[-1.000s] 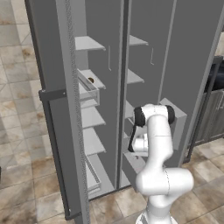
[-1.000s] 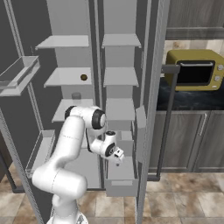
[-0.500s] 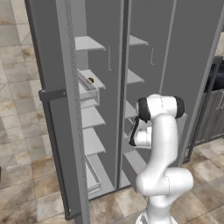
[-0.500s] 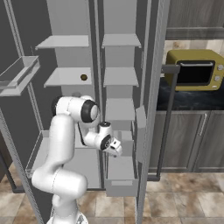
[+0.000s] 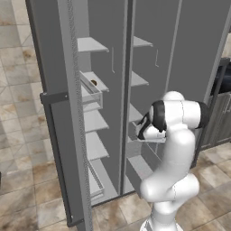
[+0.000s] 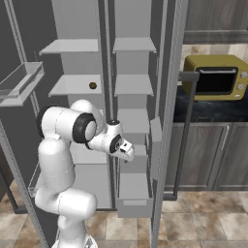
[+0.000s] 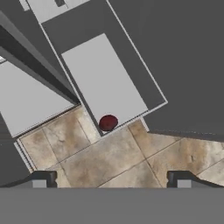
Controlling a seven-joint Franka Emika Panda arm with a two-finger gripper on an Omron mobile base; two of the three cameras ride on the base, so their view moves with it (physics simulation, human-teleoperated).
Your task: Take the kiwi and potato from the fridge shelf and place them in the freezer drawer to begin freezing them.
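- Since the small dark kiwi (image 6: 92, 85) sits on the fridge shelf (image 6: 68, 87) over on the left side, second shelf from the top, I'd say we're only half done. It's well above and left of the arm.
- Moving right, the gripper (image 6: 127, 153) hangs in front of the right-hand column, pointing down. In the hand view its fingertips (image 7: 43, 179) are spread wide with nothing between them, so it's empty and touching nothing.
- Right of and below that is the freezer drawer (image 6: 133, 207), pulled out at the bottom. A reddish-brown lump, which I take to be the potato (image 7: 108, 122), lies inside near one corner of the drawer floor.
- So my read: potato is sorted, kiwi is next. The arm needs to lift clear of the drawer, swing up and left to that shelf, and come in level with the jaws kept wide so it doesn't clip the shelf edge.
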